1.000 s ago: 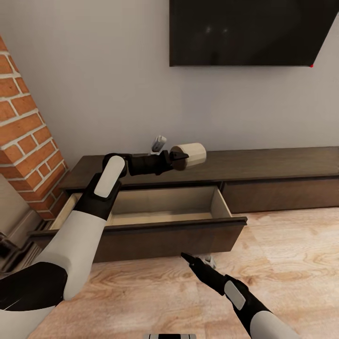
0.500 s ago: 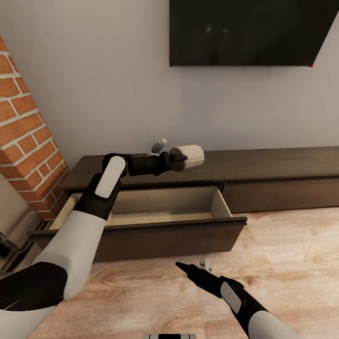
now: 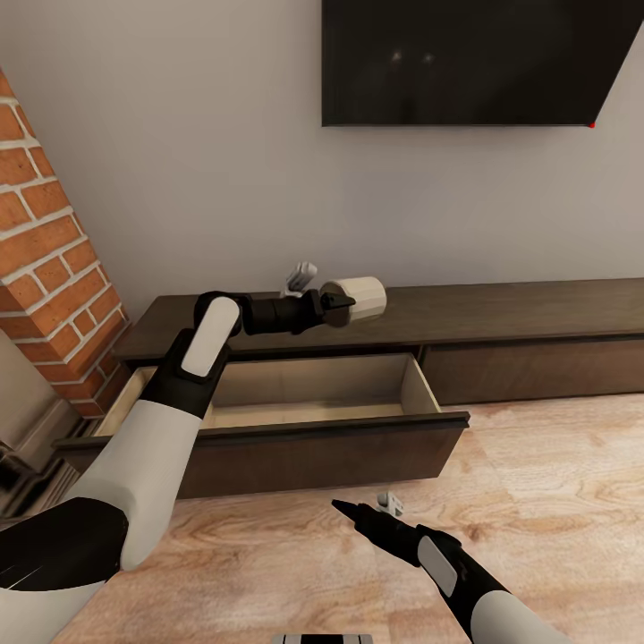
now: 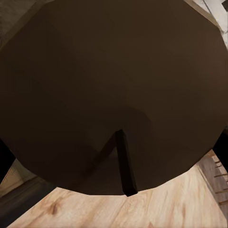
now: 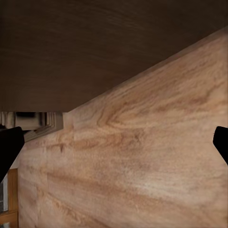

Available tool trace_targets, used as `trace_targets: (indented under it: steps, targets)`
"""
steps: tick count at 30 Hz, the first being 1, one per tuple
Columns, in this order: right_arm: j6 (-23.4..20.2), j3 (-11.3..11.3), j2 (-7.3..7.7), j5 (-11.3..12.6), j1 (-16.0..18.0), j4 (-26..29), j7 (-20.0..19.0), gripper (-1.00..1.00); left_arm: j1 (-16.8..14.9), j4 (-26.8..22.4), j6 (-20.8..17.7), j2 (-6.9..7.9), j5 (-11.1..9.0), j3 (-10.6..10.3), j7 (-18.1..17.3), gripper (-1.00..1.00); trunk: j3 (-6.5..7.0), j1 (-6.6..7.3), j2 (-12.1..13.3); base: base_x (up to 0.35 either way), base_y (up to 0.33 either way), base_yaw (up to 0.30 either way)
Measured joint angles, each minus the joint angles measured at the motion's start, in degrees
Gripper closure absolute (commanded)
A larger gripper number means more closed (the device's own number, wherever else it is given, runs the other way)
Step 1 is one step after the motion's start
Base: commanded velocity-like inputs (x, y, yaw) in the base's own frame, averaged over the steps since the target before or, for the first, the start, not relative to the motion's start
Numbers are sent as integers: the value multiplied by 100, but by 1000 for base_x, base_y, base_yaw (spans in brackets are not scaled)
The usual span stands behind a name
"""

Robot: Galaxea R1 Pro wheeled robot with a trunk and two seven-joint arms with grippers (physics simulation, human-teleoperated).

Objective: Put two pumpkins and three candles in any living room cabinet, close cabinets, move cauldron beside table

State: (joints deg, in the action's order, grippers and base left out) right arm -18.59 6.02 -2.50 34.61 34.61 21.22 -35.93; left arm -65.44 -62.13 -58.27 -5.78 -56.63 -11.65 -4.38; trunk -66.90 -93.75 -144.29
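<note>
Head view: left gripper [image 3: 341, 307] stretched forward at about 12 o'clock, above the open drawer [image 3: 295, 394] of the cabinet [image 3: 537, 326], closed on a candle [image 3: 360, 297]. Candle lying sideways in the grip, pale beige cylinder, near end seated between the dark fingers, far end jutting out toward 3 o'clock past the fingertips; held clear above the cabinet top, back toward the wall, not down inside the drawer. Drawer pulled well out, pale interior bare as far as visible, dark front panel nearest the floor. Left wrist view: dark faceted round face of the candle [image 4: 111, 90] pressed close against the lens, a thin dark wick-like stub at its middle, black finger edges at both sides hugging it, strip of wood floor beyond. Right gripper [image 3: 353, 512] low at about 5 o'clock, just above the plank floor [image 3: 555, 483] in front of the drawer front, pointing toward 10 o'clock. Right wrist view: black fingertips [image 5: 9, 145] at opposite edges of the picture, wide apart, nothing between them; ahead of them floor planks and the dark underside or face of the cabinet [image 5: 95, 42]. Brick fireplace [image 3: 45, 268] at 9 o'clock beside the cabinet's end; dark wall screen [image 3: 474, 58] at 1 o'clock above the cabinet. Small white-grey piece at the left wrist is part of the robot itself, kind not clear.
</note>
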Motion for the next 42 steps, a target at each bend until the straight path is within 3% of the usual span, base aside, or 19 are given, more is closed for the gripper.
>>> trace_targets:
  steps: [2, 4, 33, 42]
  targets:
    - [-5, 1, 0, 0, 0, 1, -10, -100, 0, 16, 2, 1, 226, 0, 3, 100, 0, 0, 0, 0, 0, 0]
    - [-5, 0, 0, 0, 0, 1, -13, -100, 0, 15, -1, 0, 147, 0, -3, 100, 6, 0, 0, 0, 0, -19]
    - [-4, 8, 0, -8, 0, 0, 11, -100, 0, 90, 1, 0, 194, 0, 9, 100, 259, 0, 0, 0, 0, -2]
    - [-6, 9, -4, -8, 0, -2, 11, -100, 0, 164, 0, 0, 225, 0, 9, 100, 497, 18, 9, 0, 0, 0]
